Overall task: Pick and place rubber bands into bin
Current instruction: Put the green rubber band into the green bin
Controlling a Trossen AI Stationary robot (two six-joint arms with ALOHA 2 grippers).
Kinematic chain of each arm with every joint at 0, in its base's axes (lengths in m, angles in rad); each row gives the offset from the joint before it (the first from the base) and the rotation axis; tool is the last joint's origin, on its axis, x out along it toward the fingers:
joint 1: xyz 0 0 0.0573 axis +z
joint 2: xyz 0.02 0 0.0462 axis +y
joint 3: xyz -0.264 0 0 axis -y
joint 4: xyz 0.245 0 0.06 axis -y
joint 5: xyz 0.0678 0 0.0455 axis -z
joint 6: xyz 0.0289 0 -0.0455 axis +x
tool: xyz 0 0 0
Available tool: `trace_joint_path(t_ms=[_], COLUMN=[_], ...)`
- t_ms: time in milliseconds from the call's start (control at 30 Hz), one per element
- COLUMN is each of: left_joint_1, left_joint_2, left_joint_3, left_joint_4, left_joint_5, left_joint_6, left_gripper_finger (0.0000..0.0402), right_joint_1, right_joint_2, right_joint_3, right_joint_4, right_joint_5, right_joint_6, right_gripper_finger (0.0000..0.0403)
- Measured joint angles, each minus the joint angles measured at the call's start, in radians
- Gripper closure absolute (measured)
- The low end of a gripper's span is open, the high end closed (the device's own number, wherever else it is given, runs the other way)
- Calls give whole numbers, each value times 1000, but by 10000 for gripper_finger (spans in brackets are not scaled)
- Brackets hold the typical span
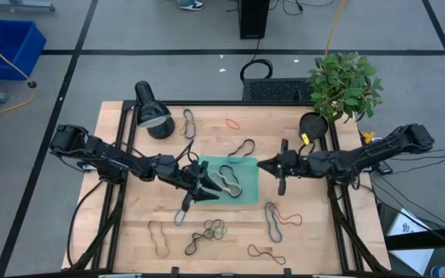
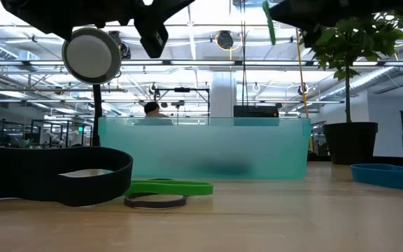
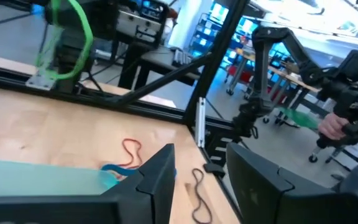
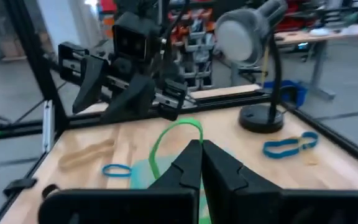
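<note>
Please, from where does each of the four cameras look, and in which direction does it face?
High view: above the table, facing straight down; both arms, bin.
Low view: at table-top height, facing level across; bin wall, arms overhead.
Left wrist view: on the left arm, facing past its fingers toward the table edge and room.
Right wrist view: on the right arm, facing the left pincer; right pincer shut on a green rubber band.
Shared: the lamp shows in high and right wrist views.
</note>
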Motion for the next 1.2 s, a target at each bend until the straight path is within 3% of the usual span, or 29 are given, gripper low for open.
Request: trace_joint_path(t_ms=[267,567,767,1000,1200], left_joint_1=[-24,-41,-72,-113,-130], left_joint_2=[-2,-103,-214,-315,-345], left_joint_3=[0,0,0,0,0], left_joint_4=[5,-30,-216,-448,-647], left_joint_5=[-3,-36,-173,-336,-349], left_joint_6=[-2,66,154,154,24], left_gripper_finger=[269,287,304,309,309], right_joint_1=[-66,-105,-129,-144,-144], right_joint_2=[225,490,594,626,625], right_joint_3=[151,230,234,234,234], right_joint_4=[-176,-239,-241,-238,-235], right_joint_5=[-179,-266,-283,-282,-282], right_joint_6=[-26,-54,-21,-25,-25], right_gripper_finger=[403,403,403,395,377])
